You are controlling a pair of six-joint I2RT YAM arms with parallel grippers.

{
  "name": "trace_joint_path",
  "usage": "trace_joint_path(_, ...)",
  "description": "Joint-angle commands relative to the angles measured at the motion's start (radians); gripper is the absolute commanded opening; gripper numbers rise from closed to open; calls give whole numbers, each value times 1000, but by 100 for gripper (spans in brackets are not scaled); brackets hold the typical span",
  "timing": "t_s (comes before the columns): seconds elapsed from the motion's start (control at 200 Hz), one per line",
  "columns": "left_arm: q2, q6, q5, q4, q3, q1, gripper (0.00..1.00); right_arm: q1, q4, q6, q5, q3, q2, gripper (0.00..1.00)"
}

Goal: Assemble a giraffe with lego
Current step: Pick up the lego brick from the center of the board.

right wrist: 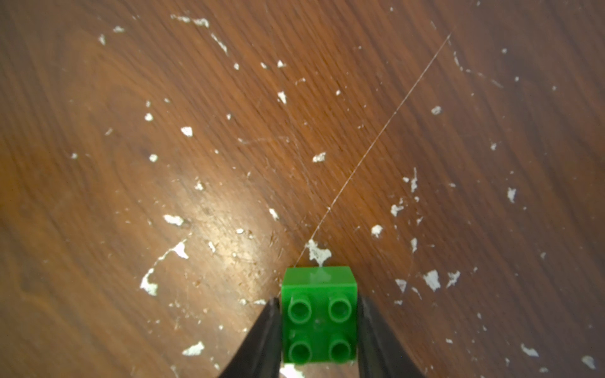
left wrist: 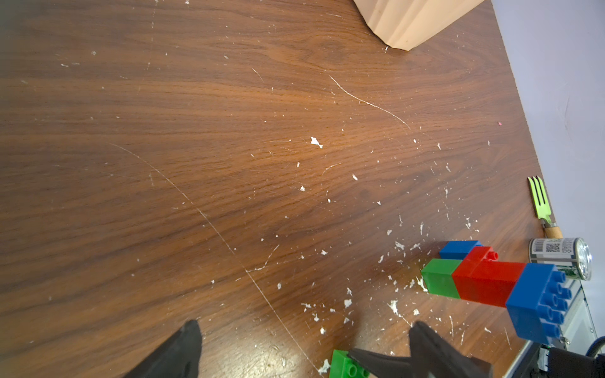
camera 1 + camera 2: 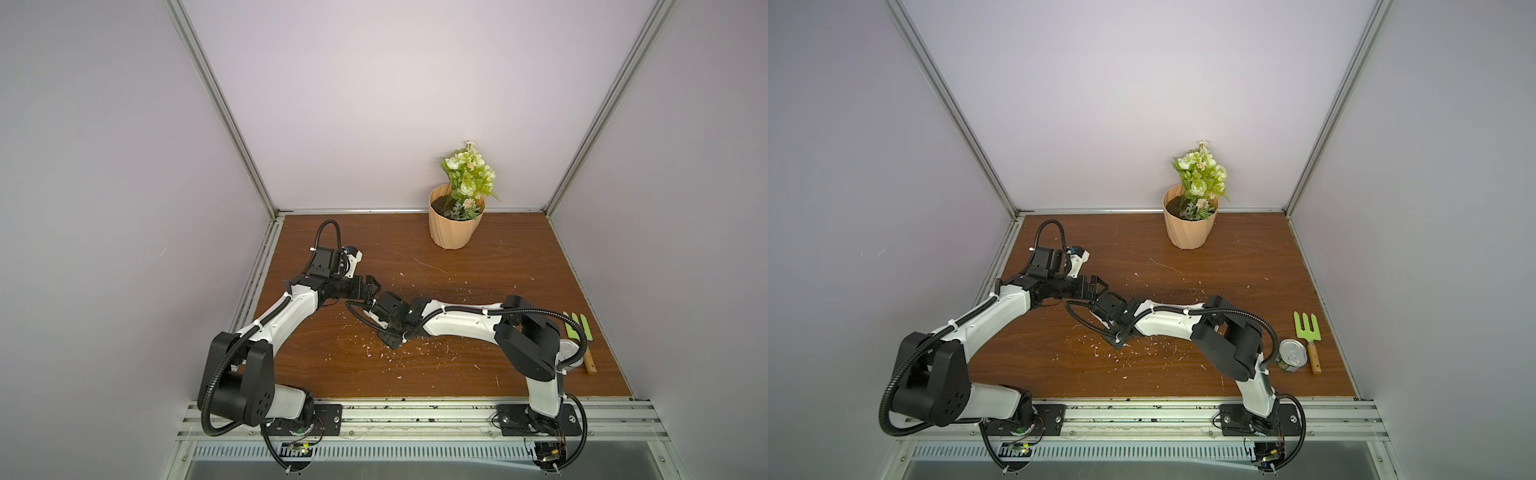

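A green 2x2 lego brick [image 1: 319, 314] rests studs-up on the wooden table, and my right gripper [image 1: 318, 300] is closing on it, one finger at each side. The partly built giraffe [image 2: 484, 281] stands beside it in the left wrist view: a green leg [image 2: 440, 281], a blue leg [image 2: 458, 248], a red stepped body and a blue head brick [image 2: 537, 304]. My left gripper [image 2: 306, 330] hovers open over bare table next to the green brick [image 2: 343, 365], holding nothing. In both top views the arms hide the bricks; the left gripper [image 3: 372, 286] meets the right wrist mid-table.
A peach flower pot [image 3: 455, 224] stands at the back of the table. A tin can [image 3: 1292, 353] and a green garden fork [image 3: 1306, 328] lie near the right wall. White flecks litter the wood. Walls close in the left, back and right sides.
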Motion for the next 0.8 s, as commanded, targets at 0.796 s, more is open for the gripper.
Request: trace_joint_path(0.796, -39, 11, 106, 20, 9, -9, 99, -38, -408, 265, 163, 233, -246, 32)
